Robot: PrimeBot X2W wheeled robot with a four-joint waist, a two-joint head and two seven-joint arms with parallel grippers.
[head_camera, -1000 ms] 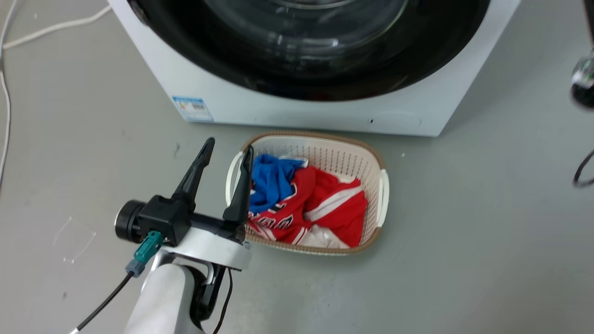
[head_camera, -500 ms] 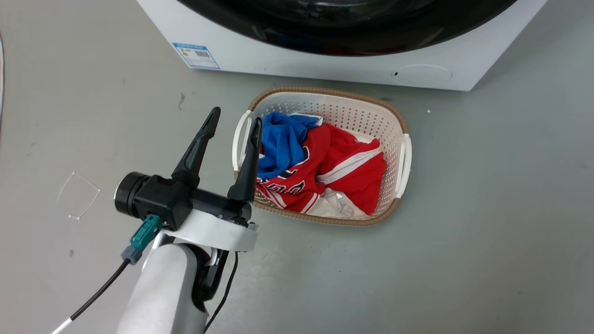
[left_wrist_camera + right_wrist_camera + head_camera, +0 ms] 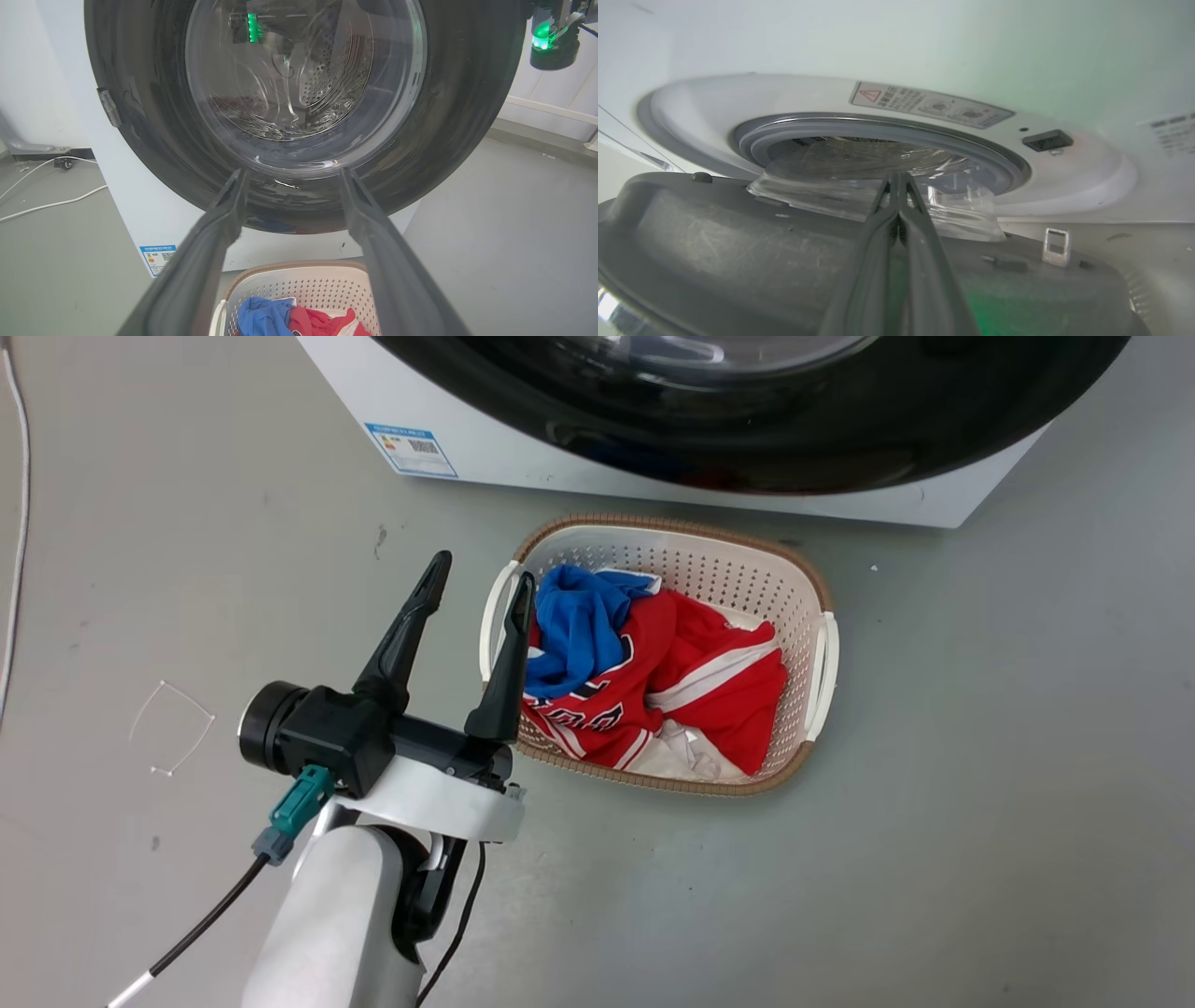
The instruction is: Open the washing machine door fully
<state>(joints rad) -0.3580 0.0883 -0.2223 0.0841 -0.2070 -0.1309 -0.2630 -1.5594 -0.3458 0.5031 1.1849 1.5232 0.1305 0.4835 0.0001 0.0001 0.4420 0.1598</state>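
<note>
At far left, a white cable [image 3: 21,504] along the grey floor [image 3: 980,756]. Next to the right, the left gripper [image 3: 483,569], fingers spread apart and empty, held over the floor just left of a laundry basket [image 3: 672,527] and pointed, in its wrist view, at the lower rim of the washing machine door [image 3: 149,116]. In the basket, a blue garment [image 3: 579,616] on the left, a red-and-white one [image 3: 709,672] on the right. Just beyond the basket, the white washing machine [image 3: 523,462], a blue label sticker [image 3: 411,450] at its lower left corner. Across its front, the black-rimmed door, standing ajar, glass bowl just before the grey-ringed drum mouth [image 3: 878,128]. In the gap between the door's grey inner face and the machine's front, the right gripper [image 3: 896,179], fingers closed together, tips near the glass bowl; contact impossible to tell.
</note>
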